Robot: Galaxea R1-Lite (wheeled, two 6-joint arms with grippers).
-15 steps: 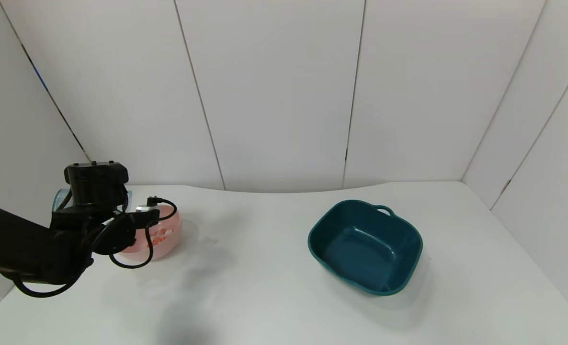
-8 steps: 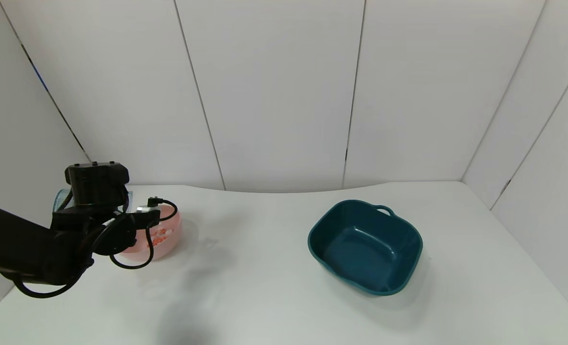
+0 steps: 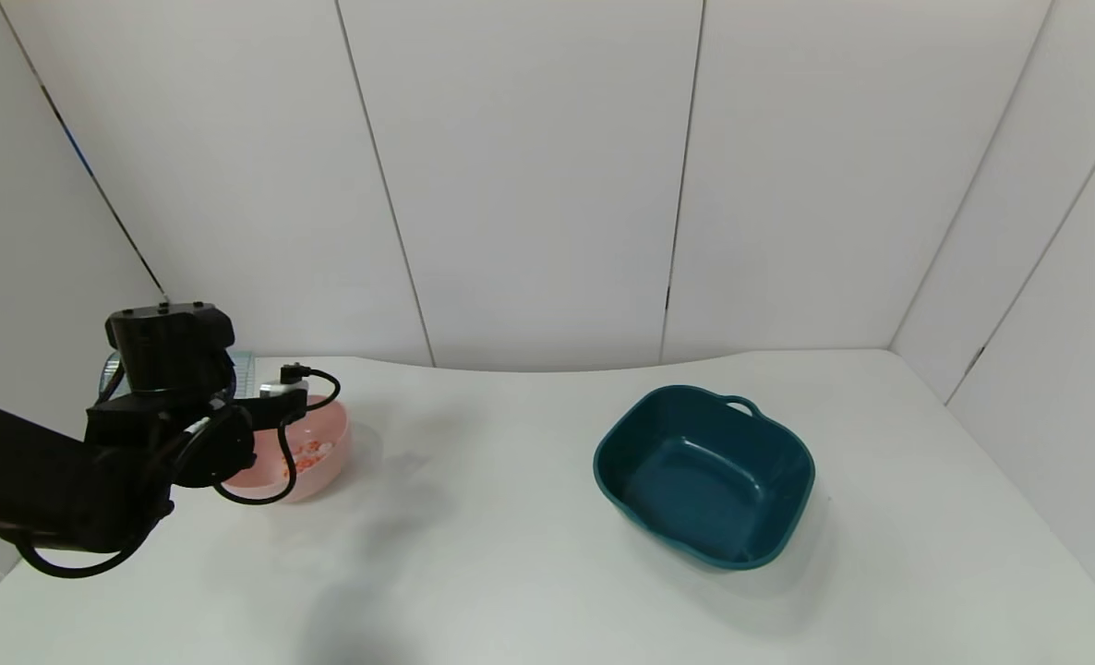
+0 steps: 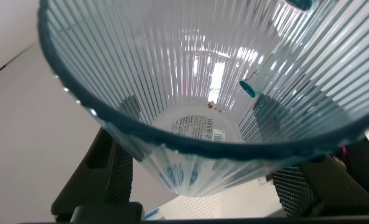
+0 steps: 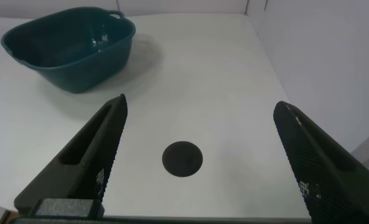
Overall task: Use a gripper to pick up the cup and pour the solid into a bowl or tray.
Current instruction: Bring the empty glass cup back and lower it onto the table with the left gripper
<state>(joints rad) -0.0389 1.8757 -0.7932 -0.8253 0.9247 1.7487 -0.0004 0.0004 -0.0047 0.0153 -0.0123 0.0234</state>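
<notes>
Cup (image 4: 203, 93) first: the ribbed pale-blue vessel sits clamped between the two fingers of the left end effector (image 4: 203, 180), which press on its lower walls from either side. The wrist view looks straight down its mouth to the labelled base, and the inside looks all but empty, with only a speck or two near the bottom. In the head view only a sliver of the cup (image 3: 238, 369) shows behind the left end effector (image 3: 174, 356), raised at the far left of the tabletop (image 3: 511, 554) and just behind the pink bowl (image 3: 330, 453). Its long axis appears to run across the fingers, mouth facing the wrist camera's side; how far it is tipped from upright I cannot tell.

The solid (image 3: 307, 454), small red-orange and white bits, lies inside the bowl, so the pour looks done and the step in hand is most likely bringing the emptied cup away. The next move calls for righting the cup, lowering it to a bare patch of tabletop beside the bowl without nudging the rim, then releasing it.

Well apart to the right stands the dark-teal basin (image 3: 704, 476), which looks empty. The right end effector (image 5: 203, 155) hangs parked above the tabletop near the basin, fingers spread wide with nothing between them.
</notes>
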